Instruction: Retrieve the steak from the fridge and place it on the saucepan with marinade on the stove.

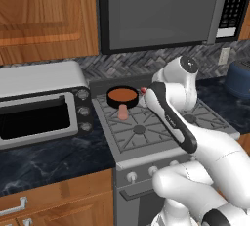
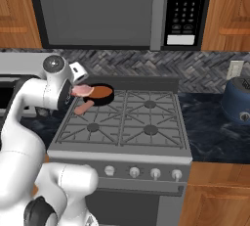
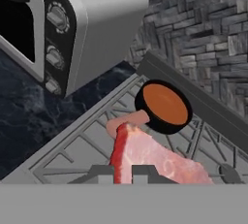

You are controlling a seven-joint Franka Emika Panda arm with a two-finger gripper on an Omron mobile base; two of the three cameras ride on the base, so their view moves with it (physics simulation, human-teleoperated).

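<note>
**Pink-red steak being carried to the saucepan**

Pale pink and red-edged, the steak (image 3: pixel 155 157) is being held in the gripper (image 3: pixel 123 172), whose two fingertips are standing nearly closed with the slab pinched edge-on between them. In the hand view the meat is projecting away from the fingers toward the saucepan with marinade (image 3: pixel 163 107), and the far end of the slab is not yet over the rim.

Taking the saucepan as the landmark: it is sitting on the rear burner of the stove (image 2: pixel 122 122) on the side nearest the toaster oven (image 1: pixel 39 105), with its short pinkish handle pointing toward the stove front. The steak (image 2: pixel 81 90) is hanging just beside the pan on the stove-front side, and it appears to be slightly above rim height, though the arm is hiding part of the gap in the left base view.

To do this step well, the operator should be:
- carrying the slab across until it is centred over the orange-brown liquid;
- lowering before releasing, so the marinade is not splashing;
- keeping clear of the handle, since a nudge is likely to turn the light pan.

The arm is rising from the stove front, folding at the elbow, and the wrist is reaching back toward the saucepan with the hand angled down and forward.
</note>
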